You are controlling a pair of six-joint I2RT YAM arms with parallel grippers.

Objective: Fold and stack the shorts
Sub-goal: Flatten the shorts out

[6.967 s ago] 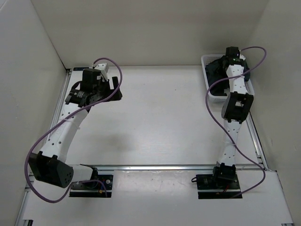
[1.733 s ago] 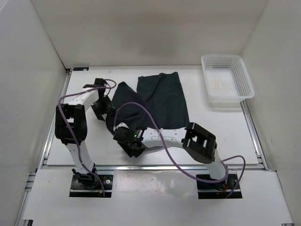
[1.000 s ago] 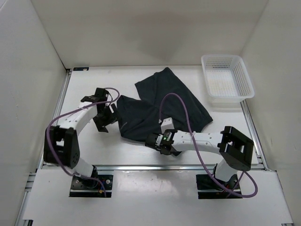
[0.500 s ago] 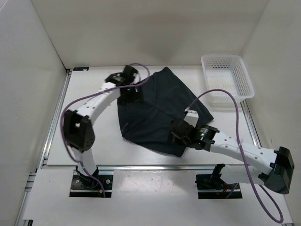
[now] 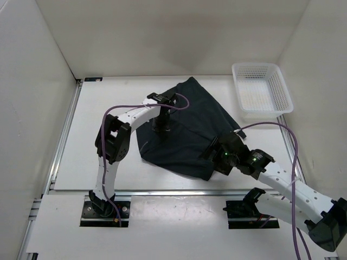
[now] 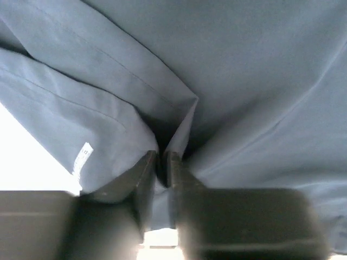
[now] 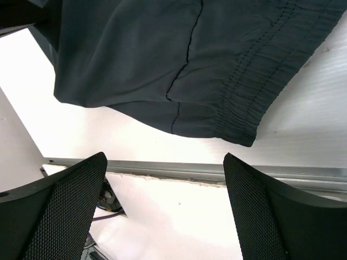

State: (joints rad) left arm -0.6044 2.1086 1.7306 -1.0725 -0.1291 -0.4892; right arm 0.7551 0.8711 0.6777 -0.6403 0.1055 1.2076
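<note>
Pinching a raised fold of the dark shorts (image 5: 190,116), the left gripper (image 6: 161,158) is clamped tight on the fabric. Shorts lie crumpled mid-table. Right gripper (image 7: 164,162) hangs spread wide over the elastic waistband (image 7: 255,103) at the near edge, gripping nothing. White basket (image 5: 262,89) sits far right, apart from the shorts.

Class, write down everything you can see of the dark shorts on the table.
The shorts are dark, navy-to-black cloth, lying partly folded and rumpled on the white table. A gathered elastic waistband runs along their near right edge, and a small white label shows on one folded layer. The left claw pinches a raised fold of the fabric. The right claw is open near the waistband corner, not gripping it.
</note>
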